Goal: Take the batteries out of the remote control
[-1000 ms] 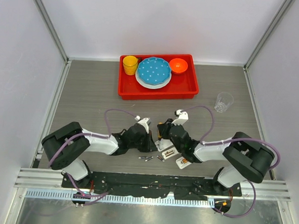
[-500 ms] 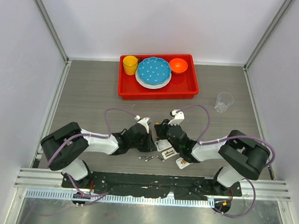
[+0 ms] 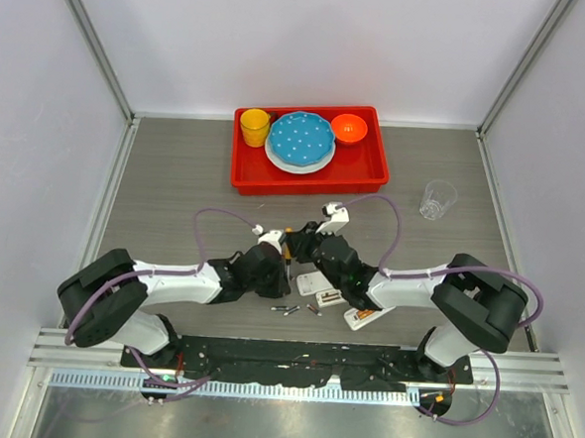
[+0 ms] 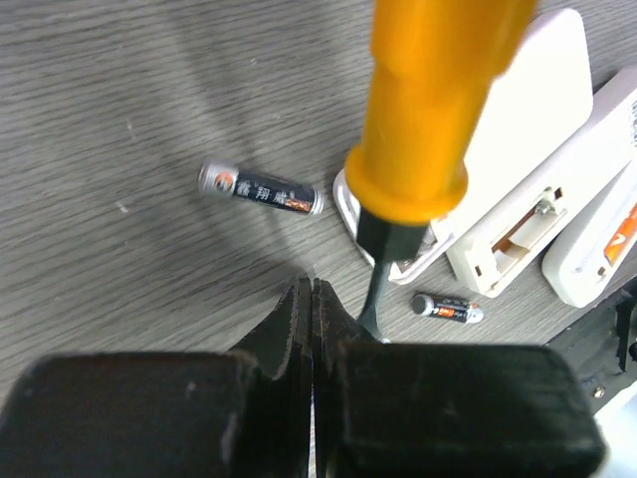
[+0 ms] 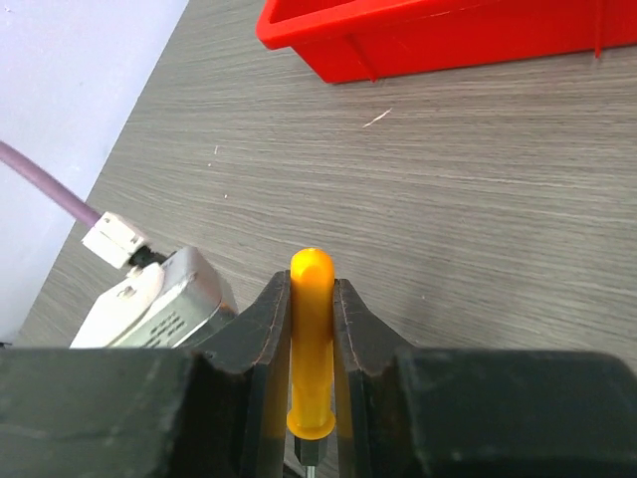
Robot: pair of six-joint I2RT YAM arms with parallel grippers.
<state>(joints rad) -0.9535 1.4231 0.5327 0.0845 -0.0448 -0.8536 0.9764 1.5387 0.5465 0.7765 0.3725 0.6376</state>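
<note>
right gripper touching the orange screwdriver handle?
Touching. The right wrist view shows the right gripper clamped on the orange screwdriver handle, both fingers flush against it with no gap on either side.

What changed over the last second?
Right jaws, shut on the orange screwdriver, moved left and toward the red tray, away from the remote pieces. Left arm swung slightly left; left jaws shut, empty. Batteries, remote pieces, tray stayed put.

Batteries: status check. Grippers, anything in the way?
Left gripper shut, empty. Right gripper shut on screwdriver. Batteries loose on table beside opened remote. Screwdriver hangs left of remote.
</note>
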